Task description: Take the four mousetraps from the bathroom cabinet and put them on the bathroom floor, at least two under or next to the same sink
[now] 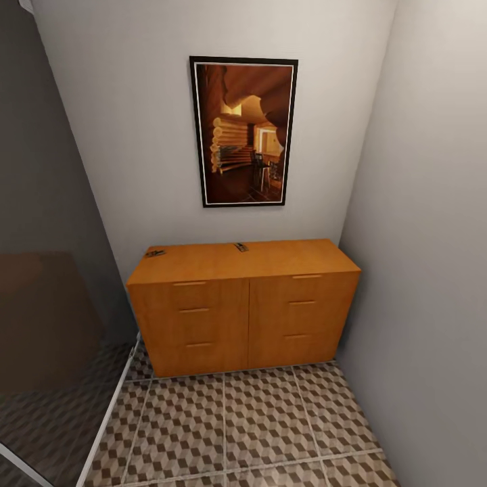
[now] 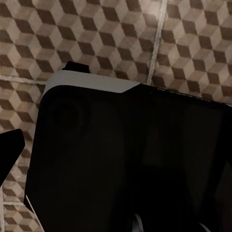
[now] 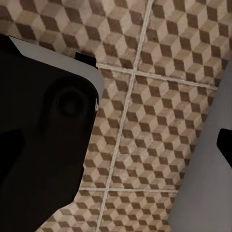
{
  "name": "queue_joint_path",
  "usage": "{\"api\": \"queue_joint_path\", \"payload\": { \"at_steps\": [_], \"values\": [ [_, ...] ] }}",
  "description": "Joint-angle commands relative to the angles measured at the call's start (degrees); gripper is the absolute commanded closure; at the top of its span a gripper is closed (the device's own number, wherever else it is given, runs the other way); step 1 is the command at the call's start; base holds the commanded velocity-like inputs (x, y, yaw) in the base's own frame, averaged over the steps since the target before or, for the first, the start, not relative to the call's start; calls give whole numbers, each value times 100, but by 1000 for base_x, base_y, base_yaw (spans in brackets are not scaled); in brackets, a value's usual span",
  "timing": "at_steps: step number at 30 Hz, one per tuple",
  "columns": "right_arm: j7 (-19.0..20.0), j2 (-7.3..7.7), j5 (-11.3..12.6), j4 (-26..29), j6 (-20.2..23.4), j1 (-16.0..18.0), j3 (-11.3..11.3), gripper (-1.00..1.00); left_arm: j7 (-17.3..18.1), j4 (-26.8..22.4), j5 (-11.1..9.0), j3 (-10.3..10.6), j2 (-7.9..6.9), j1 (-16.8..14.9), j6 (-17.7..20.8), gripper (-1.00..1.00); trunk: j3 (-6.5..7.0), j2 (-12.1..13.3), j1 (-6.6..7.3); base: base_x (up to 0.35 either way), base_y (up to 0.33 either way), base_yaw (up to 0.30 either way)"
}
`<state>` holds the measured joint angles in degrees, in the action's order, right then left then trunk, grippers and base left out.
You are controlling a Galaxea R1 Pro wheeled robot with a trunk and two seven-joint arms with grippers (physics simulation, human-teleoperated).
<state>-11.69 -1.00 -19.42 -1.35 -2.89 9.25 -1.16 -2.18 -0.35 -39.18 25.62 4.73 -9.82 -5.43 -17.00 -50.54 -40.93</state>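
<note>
At centre frame the cabinet [image 1: 243, 308] stands against the back wall, two mousetraps [image 1: 155, 253] [image 1: 241, 247] lying on its top beyond the arms' reach, above the bathroom floor [image 1: 223, 426]; either gripper's opening I cannot tell.

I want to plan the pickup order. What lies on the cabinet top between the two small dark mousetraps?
Nothing: in the head view, bare orange-brown wooden cabinet top separates the left-corner mousetrap from the back-edge mousetrap.
</note>
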Motion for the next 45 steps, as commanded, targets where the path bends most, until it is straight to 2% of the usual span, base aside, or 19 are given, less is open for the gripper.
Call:
{"api": "queue_joint_path", "payload": {
  "at_steps": [1, 9, 28, 45],
  "values": [
    [-26, -4, -30, -14, -32, 7, -14, -100, -22, 1, -30, 48, 2, -3, -19, -100, -7, -5, -1, 0, 0, 0],
    [-26, -13, -29, -14, -57, 7, -9, -100, -20, 0, -33, 48, -4, -3, -22, -100, -7, -5, -1, 128, -43, 0],
    [-26, -15, -52, -14, -62, 7, -7, -100, -19, 0, -37, 48, -7, -3, -3, -100, -7, -5, -1, 275, -82, 0],
    [-48, -41, -53, 23, 14, 7, -1, -100, -50, -10, -35, 44, -41, -3, 2, -100, -7, -5, -1, 23, -4, 0]
  ]
}}
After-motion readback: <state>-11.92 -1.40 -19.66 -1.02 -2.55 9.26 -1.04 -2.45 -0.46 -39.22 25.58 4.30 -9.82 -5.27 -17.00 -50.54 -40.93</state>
